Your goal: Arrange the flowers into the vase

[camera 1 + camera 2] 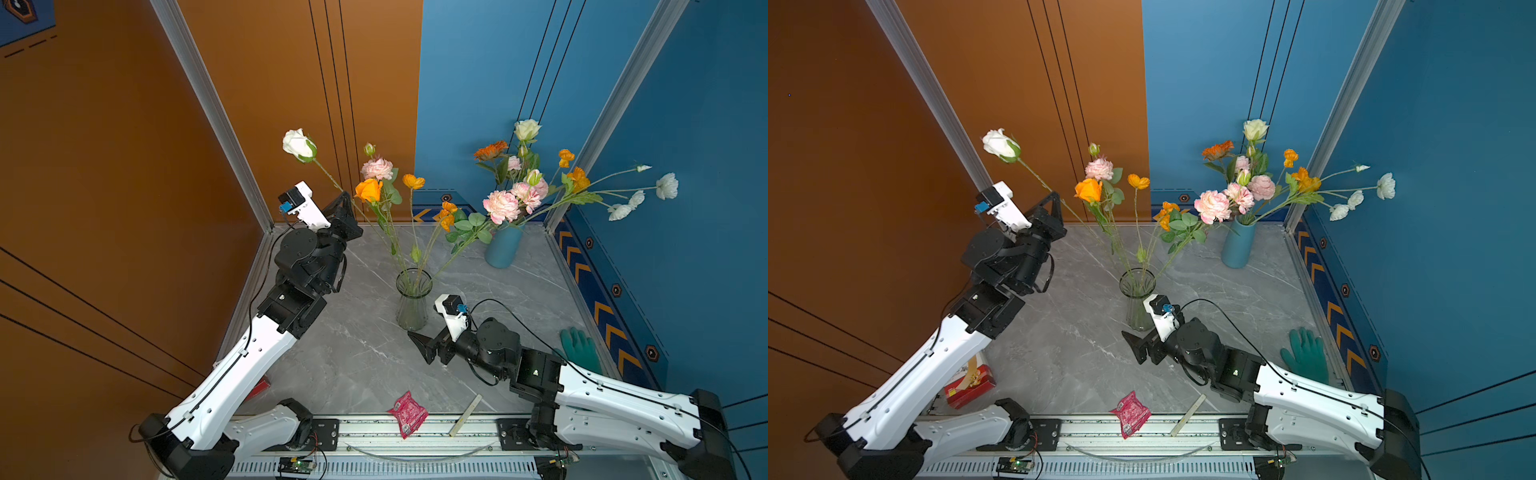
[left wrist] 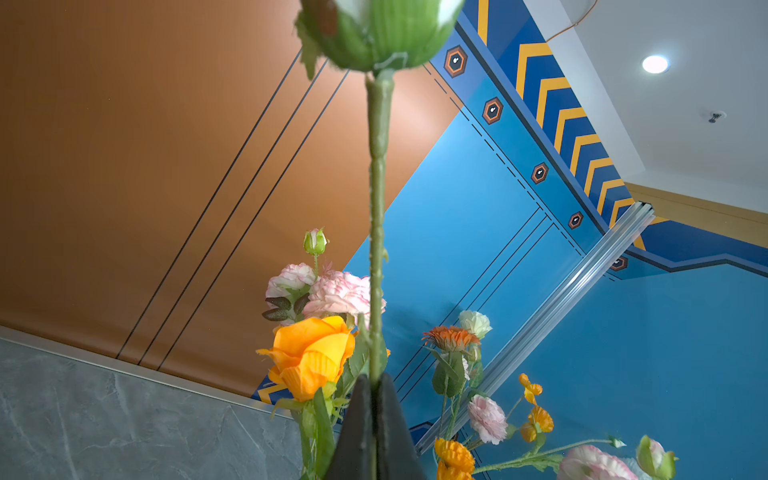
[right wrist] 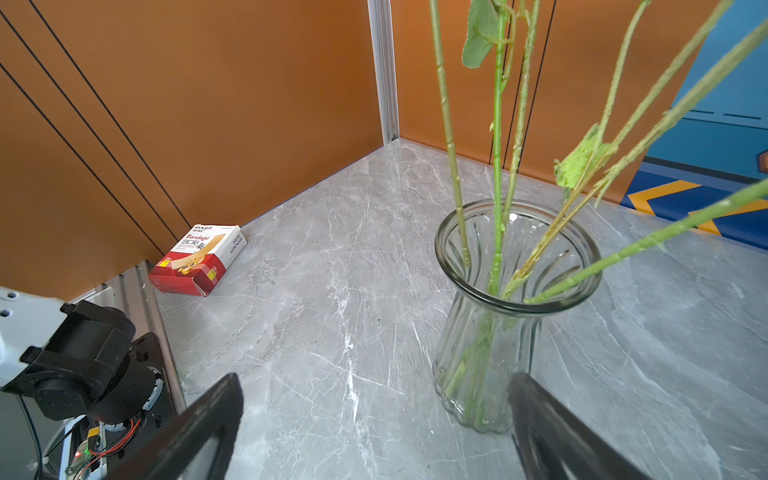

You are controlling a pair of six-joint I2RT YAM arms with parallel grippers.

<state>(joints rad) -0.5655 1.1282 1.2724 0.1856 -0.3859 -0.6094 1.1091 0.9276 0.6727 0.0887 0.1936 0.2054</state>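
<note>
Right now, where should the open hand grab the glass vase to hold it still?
Probably take the vase by its narrow neck, just under the flared rim, coming in level from the side where the right hand hangs open. The stems crowd the mouth, so coming from above looks blocked, and the rim should stop slipping.

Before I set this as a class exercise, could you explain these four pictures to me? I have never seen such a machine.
Two robot arms stand at a grey table. Two pictures look down from overhead; the other two come from cameras on each arm's wrist. The left fingers are shut on the stem of a white rose, whose lower end reaches into the glass vase with other flowers. The right fingers are open, holding nothing, low beside that vase. A blue vase holds a second bunch. A green glove, a pink packet and a bandage box also lie there.
</note>
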